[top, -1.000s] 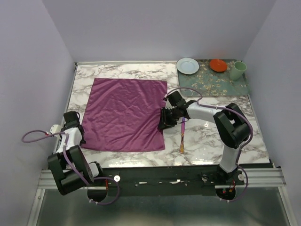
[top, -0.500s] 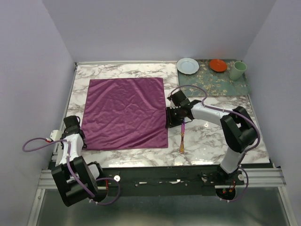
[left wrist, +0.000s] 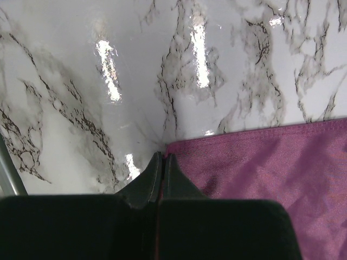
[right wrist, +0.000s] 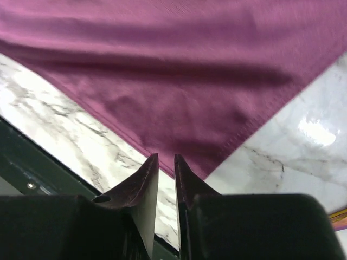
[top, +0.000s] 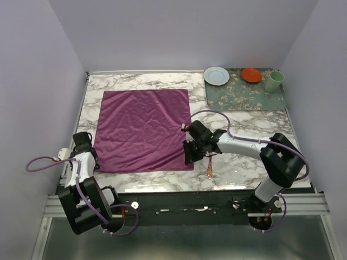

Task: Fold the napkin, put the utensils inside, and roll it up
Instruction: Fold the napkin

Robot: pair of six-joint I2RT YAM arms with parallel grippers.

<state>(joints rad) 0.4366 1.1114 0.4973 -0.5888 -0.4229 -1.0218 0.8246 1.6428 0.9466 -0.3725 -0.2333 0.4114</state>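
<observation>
We count one napkin (top: 143, 130), flat on the worktop (top: 244, 124), and one knife (top: 209, 169) just right of it. Our left hand (left wrist: 163, 157) is closed at its near-left corner; our right hand (right wrist: 166, 158), fingers slightly parted, hovers over the near-right corner.
</observation>
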